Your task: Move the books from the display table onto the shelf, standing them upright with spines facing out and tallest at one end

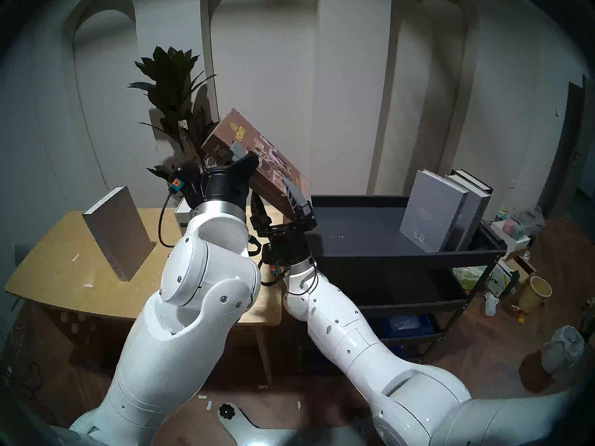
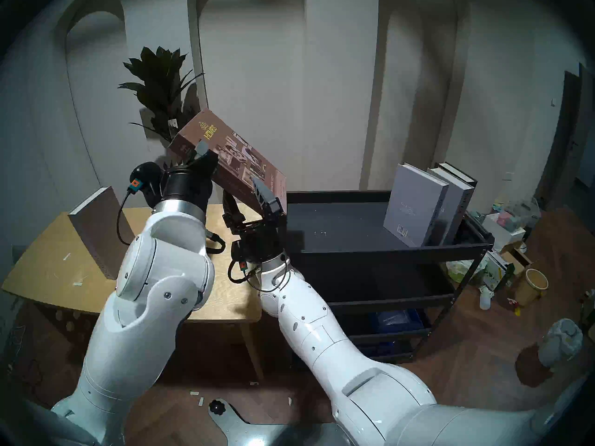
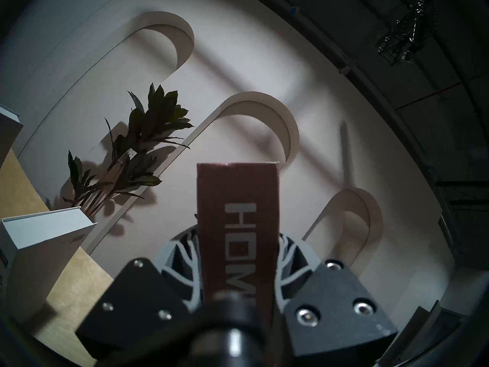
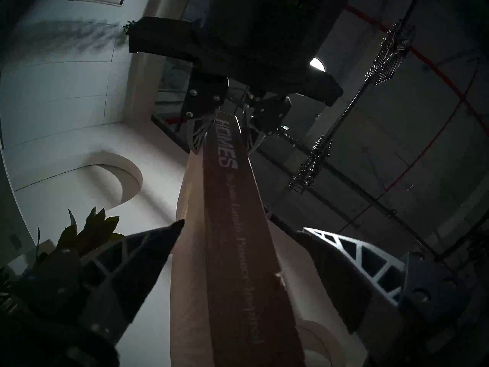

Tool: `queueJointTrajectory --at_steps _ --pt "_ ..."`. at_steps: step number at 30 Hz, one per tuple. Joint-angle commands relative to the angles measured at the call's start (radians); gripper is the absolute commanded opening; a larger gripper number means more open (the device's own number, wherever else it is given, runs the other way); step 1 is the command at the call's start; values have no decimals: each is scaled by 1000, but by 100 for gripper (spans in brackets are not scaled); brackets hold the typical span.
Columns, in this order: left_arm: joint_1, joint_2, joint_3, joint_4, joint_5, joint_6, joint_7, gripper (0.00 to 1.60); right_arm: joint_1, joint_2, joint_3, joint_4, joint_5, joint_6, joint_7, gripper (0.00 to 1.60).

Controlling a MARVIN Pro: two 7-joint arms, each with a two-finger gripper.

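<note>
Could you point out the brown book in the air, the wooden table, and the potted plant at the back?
Brown "HOMES" hardcover book [image 1: 225, 138]: head left view, on its front cover near the title.
Light plywood table [image 1: 58, 268]: head left view, on bare tabletop.
Dark leafy plant [image 1: 174, 75]: head left view, on its upper leaves.

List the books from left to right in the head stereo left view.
Grey book standing on the table → brown HOMES book held in the air → three books leaning at the shelf's right end.
</note>
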Motion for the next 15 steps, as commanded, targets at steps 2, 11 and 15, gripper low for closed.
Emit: queueJointTrajectory --at_steps 2,11,15 --pt "8 7 -19 -60 -12 -20 -18 0 23 -17 2 -6 5 -3 -15 160" --pt "41 24 -31 -167 -42 -26 -21 0 25 -16 0 -3 5 -1 -19 160" --pt "60 34 -9 -176 -40 -20 -23 0 27 -15 -2 -2 7 -1 -21 160"
